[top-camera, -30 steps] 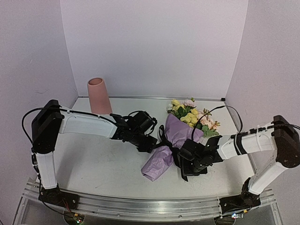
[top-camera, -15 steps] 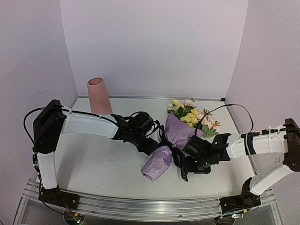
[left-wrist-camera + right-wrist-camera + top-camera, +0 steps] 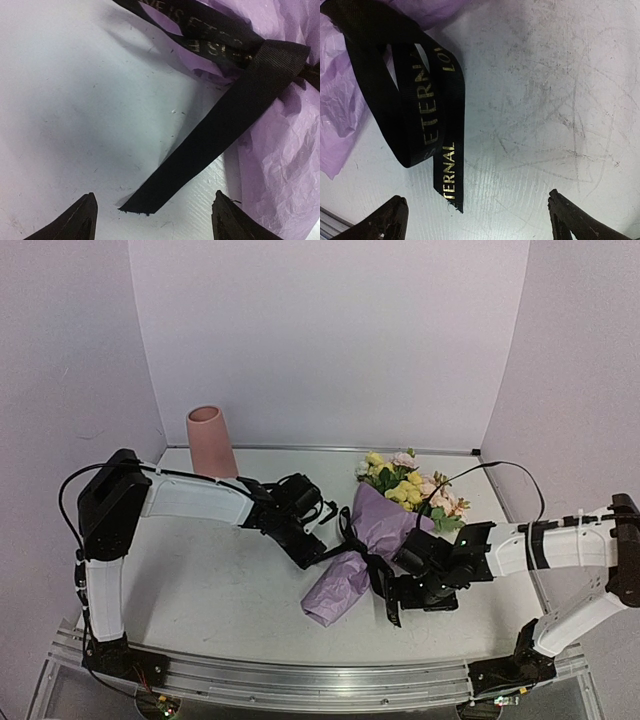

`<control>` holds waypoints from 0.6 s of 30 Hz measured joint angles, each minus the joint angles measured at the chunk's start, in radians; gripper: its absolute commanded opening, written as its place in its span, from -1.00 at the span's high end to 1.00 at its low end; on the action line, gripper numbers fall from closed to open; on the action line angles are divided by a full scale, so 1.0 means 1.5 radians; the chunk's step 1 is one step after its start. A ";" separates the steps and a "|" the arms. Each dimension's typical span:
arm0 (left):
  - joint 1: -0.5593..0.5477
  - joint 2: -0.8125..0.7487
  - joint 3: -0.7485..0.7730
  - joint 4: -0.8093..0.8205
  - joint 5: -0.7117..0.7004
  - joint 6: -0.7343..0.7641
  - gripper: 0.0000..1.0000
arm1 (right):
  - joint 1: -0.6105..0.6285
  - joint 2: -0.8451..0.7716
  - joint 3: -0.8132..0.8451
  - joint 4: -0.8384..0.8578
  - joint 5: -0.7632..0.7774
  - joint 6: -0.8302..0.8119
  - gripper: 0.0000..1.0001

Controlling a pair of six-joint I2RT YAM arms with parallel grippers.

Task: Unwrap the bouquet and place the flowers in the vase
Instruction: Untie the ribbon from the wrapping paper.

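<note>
Top external view: on the bench [image 3: 200, 590] the bouquet [image 3: 375, 525] lies still wrapped and tied, its flowers [image 3: 405, 488] well apart from the bare vase [image 3: 212, 445] at the far-left corner, so untying, unwrapping and placing all remain. Left claw [image 3: 152, 220] and right claw [image 3: 475, 220] both stand apart, gripping nothing, each over a tail of the black ribbon [image 3: 225, 130], gold-printed "ETERNAL".

A scuffed, scratched white bench [image 3: 210, 585] stands between plain pale-lilac walls [image 3: 330, 340], with a ribbed aluminium rail [image 3: 300, 680] along its near edge.
</note>
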 measured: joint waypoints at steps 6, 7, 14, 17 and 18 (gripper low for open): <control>-0.002 0.056 0.050 -0.027 0.023 0.061 -0.61 | 0.004 0.000 0.024 -0.009 0.000 -0.008 -0.97; -0.002 0.063 0.057 -0.031 0.027 0.070 -0.61 | 0.004 0.000 0.026 -0.009 0.000 -0.008 -0.97; -0.001 0.097 0.110 -0.055 0.063 0.124 -0.60 | 0.006 0.000 0.033 -0.013 0.000 -0.013 -0.97; 0.003 0.124 0.147 -0.076 0.080 0.136 -0.57 | 0.007 0.000 0.040 -0.015 0.004 -0.014 -0.97; 0.004 0.135 0.160 -0.084 0.084 0.141 -0.56 | 0.007 0.000 0.042 -0.015 0.006 -0.014 -0.97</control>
